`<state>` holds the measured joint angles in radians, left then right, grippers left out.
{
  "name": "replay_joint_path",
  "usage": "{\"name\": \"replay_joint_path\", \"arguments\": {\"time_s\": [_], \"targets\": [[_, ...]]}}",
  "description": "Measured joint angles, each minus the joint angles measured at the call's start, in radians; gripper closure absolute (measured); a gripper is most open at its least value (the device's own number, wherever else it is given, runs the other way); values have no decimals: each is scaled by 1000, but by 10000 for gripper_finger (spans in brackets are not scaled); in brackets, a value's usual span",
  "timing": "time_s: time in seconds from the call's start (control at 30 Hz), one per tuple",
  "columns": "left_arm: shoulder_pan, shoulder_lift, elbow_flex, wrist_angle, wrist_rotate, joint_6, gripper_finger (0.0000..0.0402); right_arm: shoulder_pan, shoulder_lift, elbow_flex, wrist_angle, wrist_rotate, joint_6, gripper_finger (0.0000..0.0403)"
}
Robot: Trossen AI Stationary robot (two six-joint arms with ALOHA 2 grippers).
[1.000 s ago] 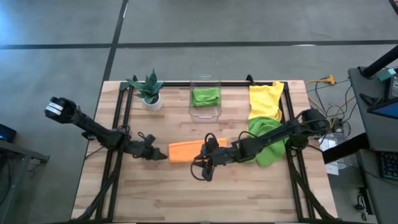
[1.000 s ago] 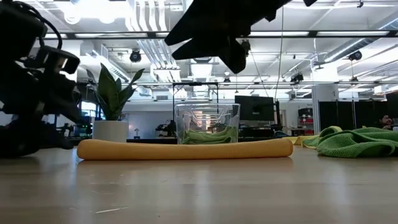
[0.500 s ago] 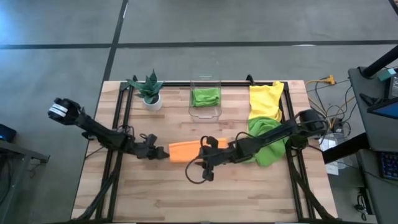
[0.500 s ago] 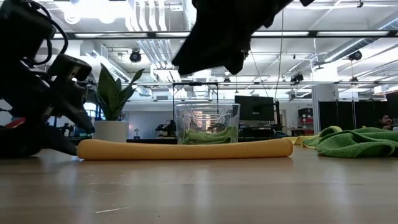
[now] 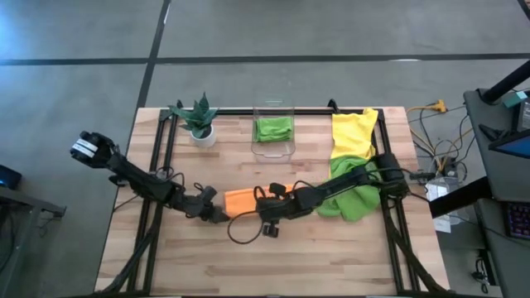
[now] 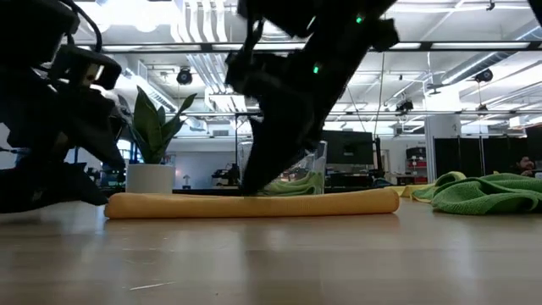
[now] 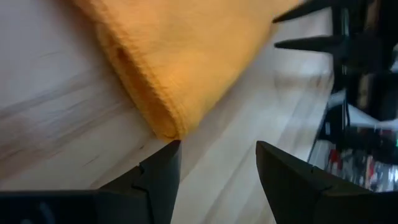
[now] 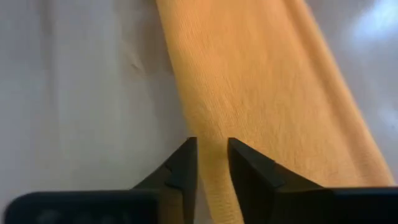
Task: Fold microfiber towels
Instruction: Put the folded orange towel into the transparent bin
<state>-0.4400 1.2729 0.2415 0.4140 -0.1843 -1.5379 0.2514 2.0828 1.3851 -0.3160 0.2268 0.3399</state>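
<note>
A wooden table (image 5: 331,265) carries four towels: one orange towel (image 5: 240,199) folded at centre, a green towel (image 5: 358,192) bunched at 3 o'clock, a yellow towel (image 5: 354,132) towards 1 o'clock, and a second green one (image 5: 274,128) inside a clear bin (image 5: 273,147) at 12 o'clock. One potted plant (image 5: 199,117) stands at 11 o'clock. The right arm lies across the orange towel, hiding its right half from above and blocking much of the bin at table level. The right gripper (image 5: 258,207) presses on the towel's near edge; its fingers (image 8: 180,168) stand nearly together with a sliver of orange cloth between them, though whether they pinch it is hard to tell. The left gripper (image 5: 222,215) sits at the towel's left corner, fingers (image 7: 158,171) apart and just short of the fold.
</note>
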Motion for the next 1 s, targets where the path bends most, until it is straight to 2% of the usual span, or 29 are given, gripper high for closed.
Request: {"name": "replay_joint_path", "arguments": {"time_s": [0.13, 0.2, 0.33, 0.53, 1.0], "targets": [[0, 26, 8, 22, -37, -56, 210, -20, 62, 65, -82, -6, 0, 375], [0, 31, 8, 37, -55, -58, 210, -30, 77, 89, -105, -33, -1, 389], [0, 19, 8, 48, -65, -58, 210, -38, 87, 99, -107, -74, -1, 393], [0, -4, 4, 48, -114, -58, 210, -41, 87, 96, -109, -76, -1, 394], [0, -5, -42, 4, -121, -166, 210, -43, 56, 97, -127, -81, 18, 394]]}}
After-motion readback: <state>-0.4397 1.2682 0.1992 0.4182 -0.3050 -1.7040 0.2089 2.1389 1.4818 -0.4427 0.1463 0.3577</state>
